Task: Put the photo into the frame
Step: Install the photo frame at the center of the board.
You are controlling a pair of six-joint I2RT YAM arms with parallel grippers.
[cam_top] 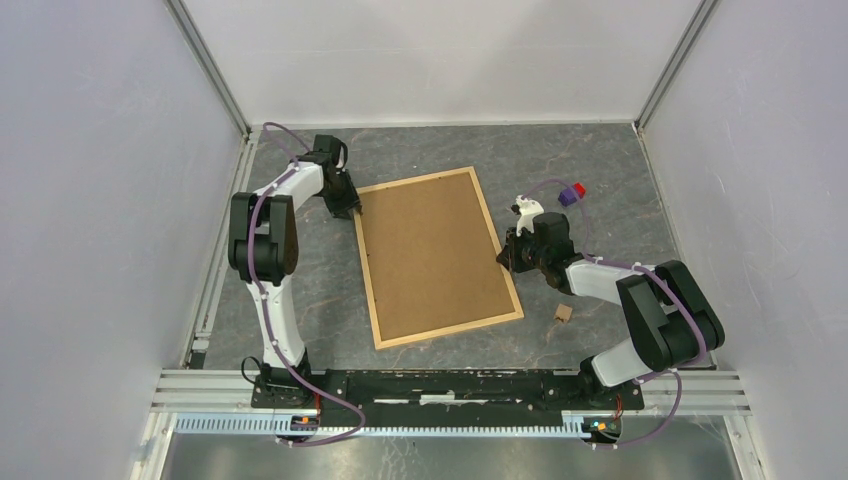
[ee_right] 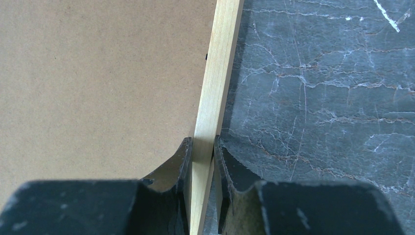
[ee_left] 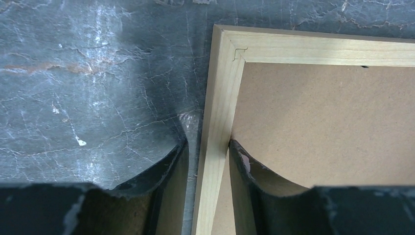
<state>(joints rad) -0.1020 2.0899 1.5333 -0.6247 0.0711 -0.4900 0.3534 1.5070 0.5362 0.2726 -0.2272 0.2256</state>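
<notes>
Top view, left: find the left gripper down at the tabletop, at the far-left corner of the frame. Left wrist view: see its jaws straddling the frame's left wood strip just short of the corner joint, one finger outside over the grey marbled surface, the other inside over the frame's brown fibreboard back. Note a sliver of tabletop showing between the outer finger and the strip, with the inner finger close against the strip's inner edge. Read these jaws as apart: around the strip, not pinching it.

Centre: find the frame lying back side up on the tabletop, brown board filling the light wood border, long sides running near to far, far end skewed toward the left.

Right: find the right gripper at the frame's right long strip, roughly midway along it. Right wrist view: see one finger on the board side and one on the tabletop side, both pressed flat to the strip. Read these jaws as clamped on the frame.

Farther right: note a small wooden block on the tabletop, near but apart from the frame's near-right corner, and a purple-and-red piece beyond the right gripper.
</notes>
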